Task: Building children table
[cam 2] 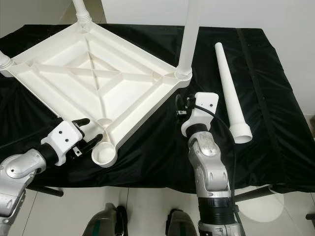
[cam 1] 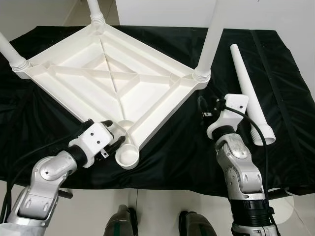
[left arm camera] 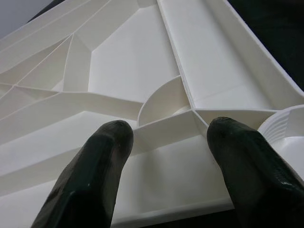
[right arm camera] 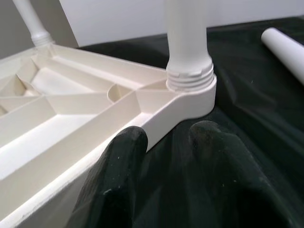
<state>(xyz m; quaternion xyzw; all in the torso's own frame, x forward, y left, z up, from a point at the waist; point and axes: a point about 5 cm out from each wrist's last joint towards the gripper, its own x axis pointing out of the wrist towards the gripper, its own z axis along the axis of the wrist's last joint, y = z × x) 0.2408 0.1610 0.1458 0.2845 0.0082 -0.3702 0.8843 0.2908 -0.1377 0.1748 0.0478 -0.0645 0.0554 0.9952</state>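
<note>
A white plastic tabletop (cam 1: 110,83) lies upside down on the black cloth (cam 1: 275,64) covering the counter, ribbed underside up, spread over the counter's left and middle with one corner reaching toward the near edge. Three white legs stand screwed into its corner sockets: one (cam 1: 96,10) at the far corner, one (cam 1: 10,54) at the left corner, one (cam 1: 209,42) at the right corner. The near corner socket (cam 1: 128,156) is empty, its round threaded cup open upward close to the counter's near edge. The fourth leg (cam 1: 248,93) lies loose on the cloth toward the right side of the counter, well apart from the tabletop, its wider threaded end pointing at the near edge. The left gripper (cam 1: 115,133) sits at the tabletop's near-left rim just beside the empty socket, its fingers (left arm camera: 90,175) spread apart over the rim, gripping nothing. The right gripper (cam 1: 203,105) is near the right corner, just below the standing leg there, fingers (right arm camera: 121,166) parted above the cloth and holding nothing.
</note>
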